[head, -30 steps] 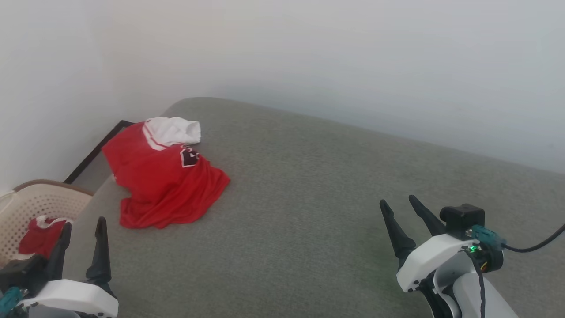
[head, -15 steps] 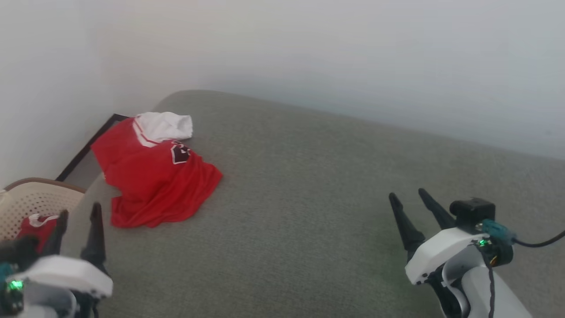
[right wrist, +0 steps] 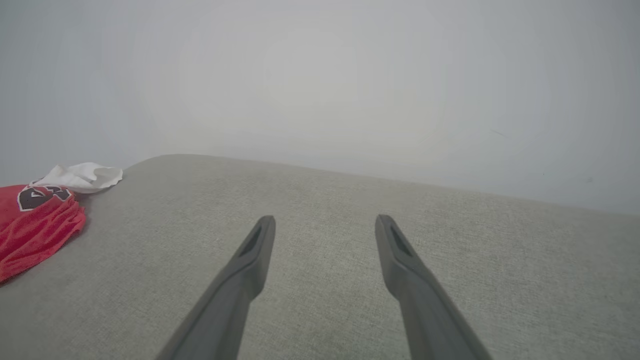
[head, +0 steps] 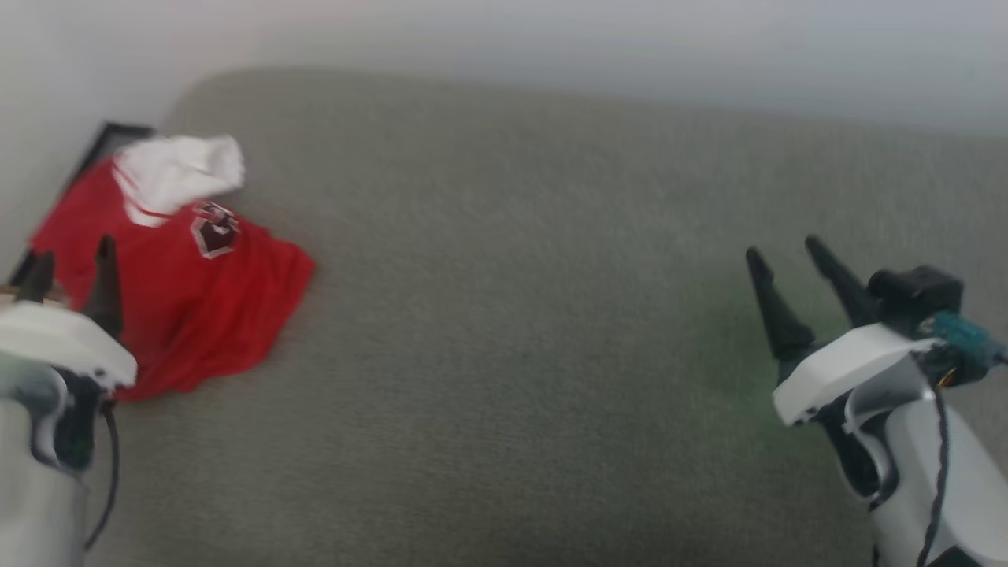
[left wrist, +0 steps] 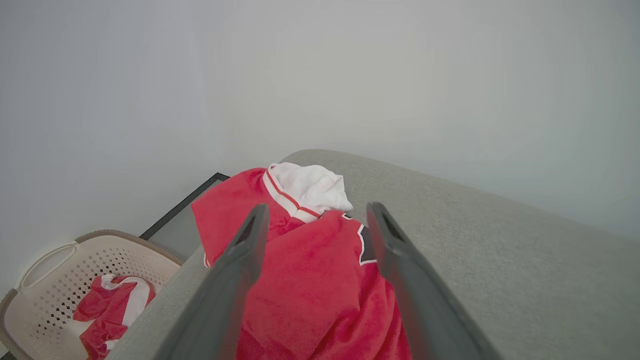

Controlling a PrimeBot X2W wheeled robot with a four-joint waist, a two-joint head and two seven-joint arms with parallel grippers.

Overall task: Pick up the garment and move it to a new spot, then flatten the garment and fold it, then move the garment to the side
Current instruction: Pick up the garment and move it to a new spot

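A: The left gripper (left wrist: 317, 210), two long dark fingers on a white wrist, is spread wide and holds nothing. Why is it aimed that way?

B: It points at the garment (left wrist: 310, 280), a crumpled red jersey shirt with a white short sleeve and red-and-white striped trim. In the left wrist view the fingers frame the red cloth, so I judge it is lining up for the first pick. I cannot tell whether the tips touch the fabric.

A: Where does the shirt lie?

B: It lies in a loose heap at the far left corner of the grey woven upholstered cushion (head: 512, 315), near the pale wall (left wrist: 350, 75). The white sleeve (left wrist: 310, 185) is bunched at the far end, and a black-and-white chest patch (head: 214, 231) faces up.

A: And the other arm?

B: The right gripper (head: 781, 248) hovers over bare cushion, well apart from the shirt. Its fingers are just as wide and empty. I judge it stands clear so the broad middle of the cushion is free as the new spot for flattening.

A: Anything beside the cushion?

B: A cream perforated plastic basket (left wrist: 60, 285) sits lower down by the cushion's left edge. Another red and white cloth (left wrist: 110, 310) is inside it, but the gripper is not pointed at that piece.
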